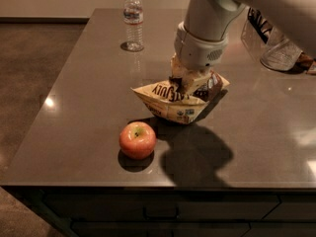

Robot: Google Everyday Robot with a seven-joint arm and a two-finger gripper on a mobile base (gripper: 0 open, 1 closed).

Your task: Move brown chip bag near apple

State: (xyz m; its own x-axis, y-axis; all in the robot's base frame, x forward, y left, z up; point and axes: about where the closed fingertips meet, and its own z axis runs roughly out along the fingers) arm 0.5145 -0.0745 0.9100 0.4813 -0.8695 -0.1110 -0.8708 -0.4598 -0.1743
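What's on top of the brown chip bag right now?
The robot's hand sits on the middle of the brown chip bag, its grey wrist above. The bag's centre under it is covered, so the contact cannot be seen.

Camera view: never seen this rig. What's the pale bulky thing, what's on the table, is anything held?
There is one picture, looking down at a dark table from its front edge; where the camera sits is not known. The pale bulky thing is the robot's single arm, reaching down from the upper right. Its gripper, a two-finger clamp at the arm's tip, is opening at the top of a crinkled chip bag, which seems raised slightly off the table. An apple sits nearer the camera, left of the chip bag, not touching it. A bottle stands upright near the far edge.
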